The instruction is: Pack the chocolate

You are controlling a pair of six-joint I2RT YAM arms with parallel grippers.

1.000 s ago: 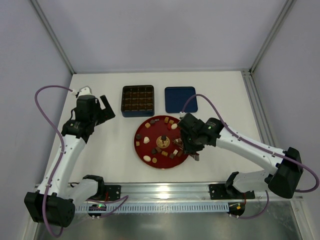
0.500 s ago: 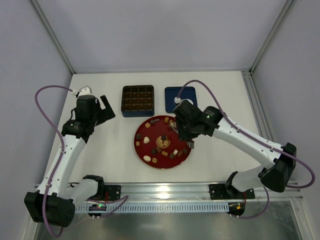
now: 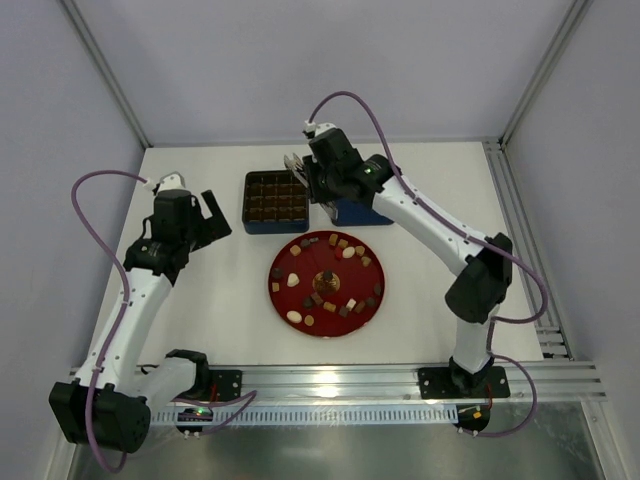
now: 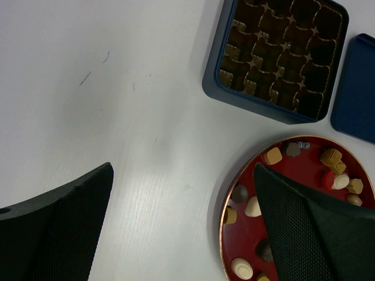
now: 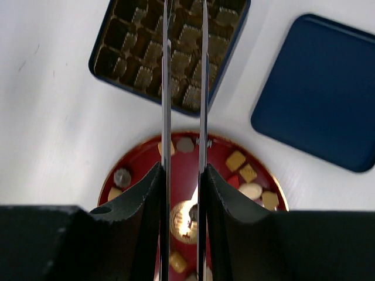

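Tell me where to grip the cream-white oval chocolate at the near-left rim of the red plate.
Pinch the cream-white oval chocolate across its narrow width, coming straight down. It lies flat and low on the red plate beside the rim, so a sideways approach would probably hit the rim. A brown piece sits close on its right.

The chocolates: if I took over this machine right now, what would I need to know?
Left end effector: open, empty, above the table, left of the tin.
Right end effector: over the tin's far right corner. Its fingers are nearly together and the tips are out of the wrist view, so a held piece can't be confirmed.
Chocolates: many on the red plate. The blue lid lies right of the tin.
Done: no piece clearly in the tin.
Left: pack them all.
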